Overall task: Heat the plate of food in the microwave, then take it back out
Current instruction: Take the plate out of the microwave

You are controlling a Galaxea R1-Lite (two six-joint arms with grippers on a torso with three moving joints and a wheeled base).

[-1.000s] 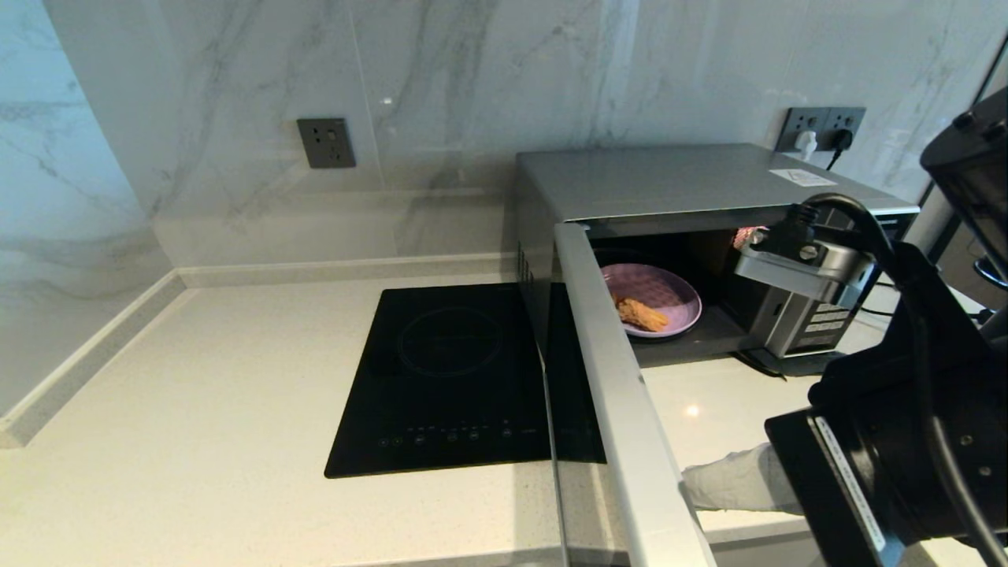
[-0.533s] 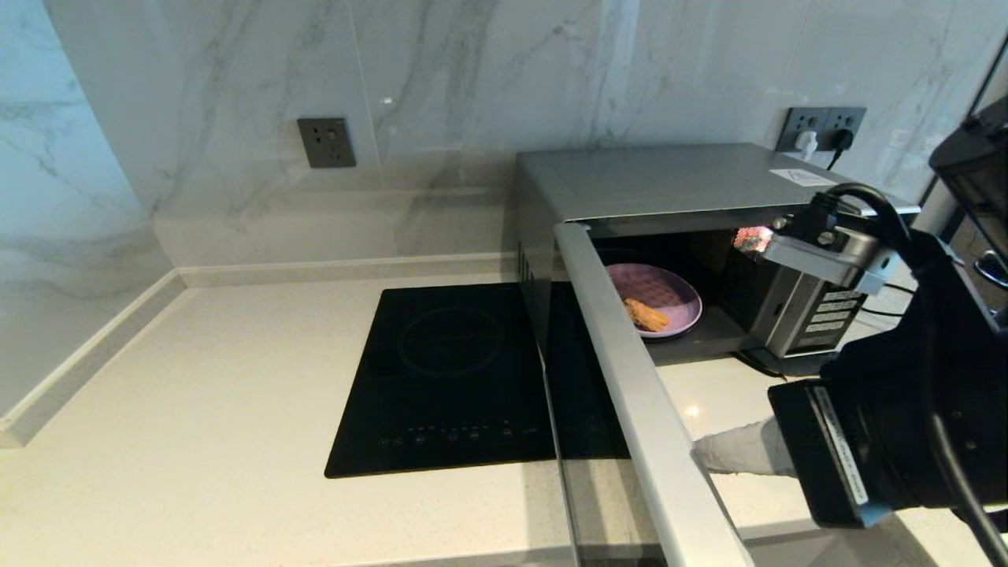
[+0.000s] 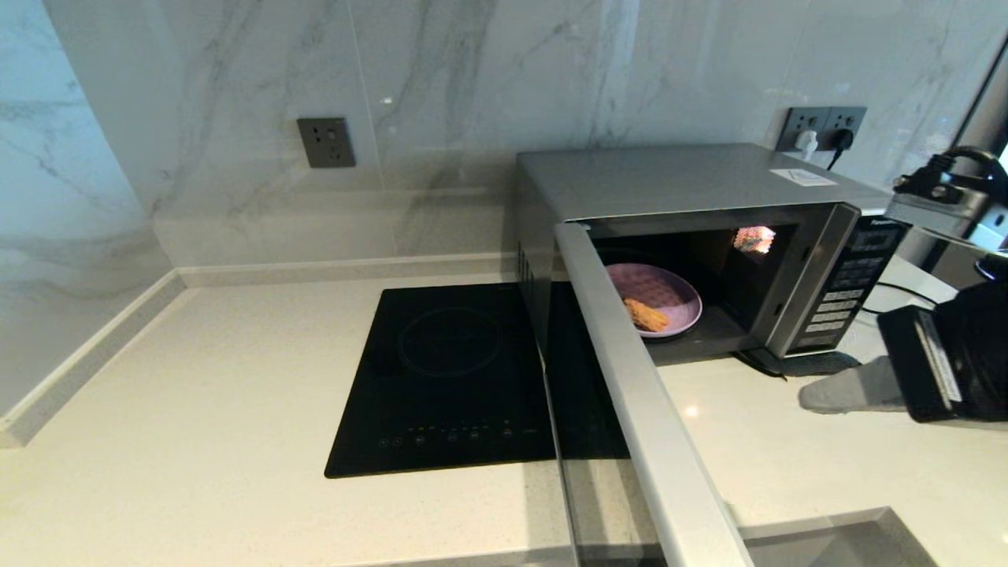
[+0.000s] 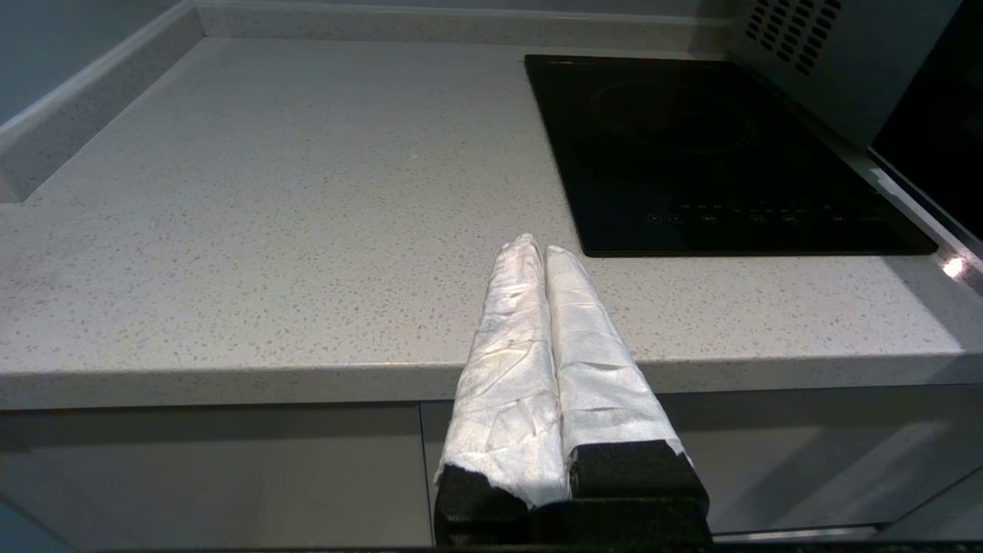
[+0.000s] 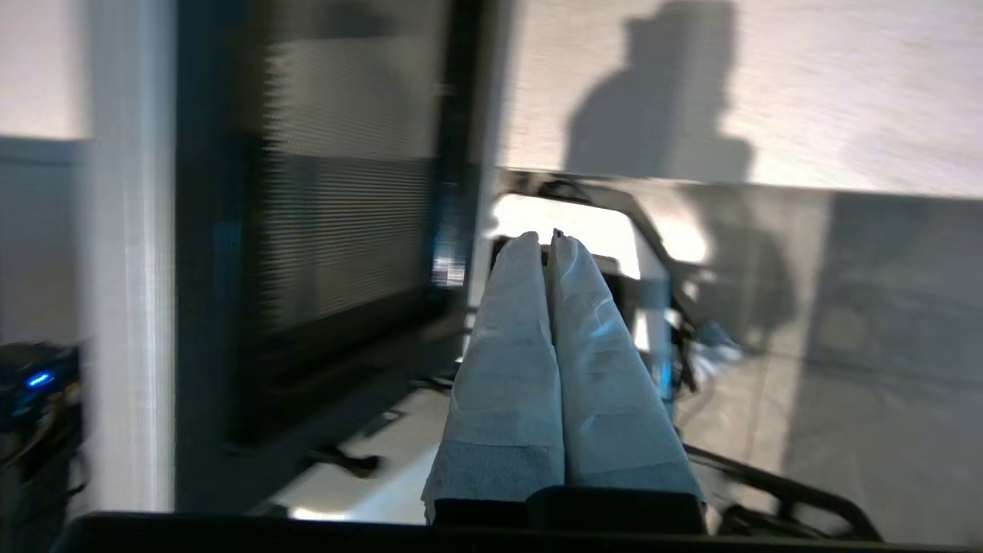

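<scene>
The microwave (image 3: 677,177) stands at the back right of the counter, its door (image 3: 630,394) swung wide open toward me. Inside sits the lavender plate (image 3: 669,291) with a brown-orange piece of food (image 3: 646,315) on it; the door's edge hides the plate's left part. My right gripper (image 3: 811,394) hovers high over the counter, right of the opening and in front of the button panel (image 3: 843,295). It is shut and empty, as the right wrist view (image 5: 547,240) shows. My left gripper (image 4: 535,247) is shut and empty, parked at the counter's front edge, out of the head view.
A flat black induction cooktop (image 3: 449,378) lies left of the microwave, partly under the open door. Wall sockets (image 3: 823,126) with plugged cables sit behind the microwave. A sink rim (image 3: 850,528) shows at the front right. The counter (image 3: 197,394) stretches left to a corner.
The door swung a little toward closed. My right arm drew back to the right, away from the microwave's opening, uncovering the button panel. The plate has not moved.
</scene>
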